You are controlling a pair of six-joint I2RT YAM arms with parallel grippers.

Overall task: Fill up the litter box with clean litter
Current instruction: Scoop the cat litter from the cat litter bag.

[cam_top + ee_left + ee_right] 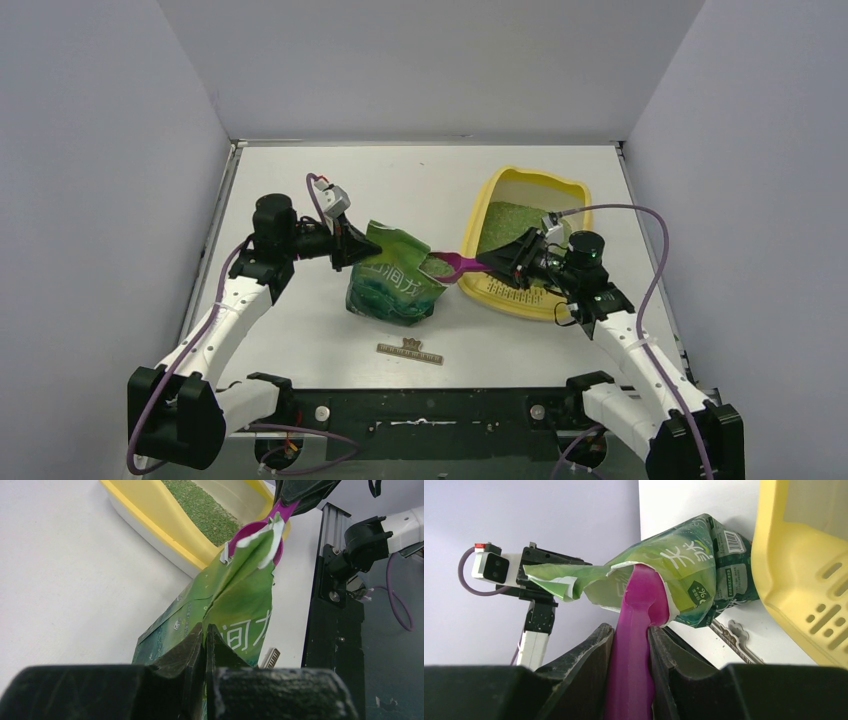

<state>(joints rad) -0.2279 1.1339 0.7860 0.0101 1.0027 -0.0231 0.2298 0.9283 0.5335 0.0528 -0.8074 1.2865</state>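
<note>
Noted left gripper (pixel 205 641) pinched tight on the torn top flap of the green bag (pixel 395 285), holding the mouth up and open. Noted right gripper (pixel 631 632) clamped on the handle of the magenta scoop (pixel 640 592), bowl pushed inside the bag mouth. Found litter box (pixel 562 184) just right of the bag, near rim close under the scoop handle; clean litter (pixel 505 225) covering part of its floor; judged more needed.

Risks: could drag the bag sideways or tear the flap further by snagging the ragged lip on withdrawal; could scatter granules onto the table (pixel 420 185) by tilting the bowl across the gap; could strike the yellow rim by lifting too low; could collapse the mouth by slackening the left hold.

Room: very little between bag, scoop and tray rim; open table behind and left of the bag; side wall near the tray's right edge; flat patterned strip (pixel 410 350) in front of the bag, apart from it.
</note>
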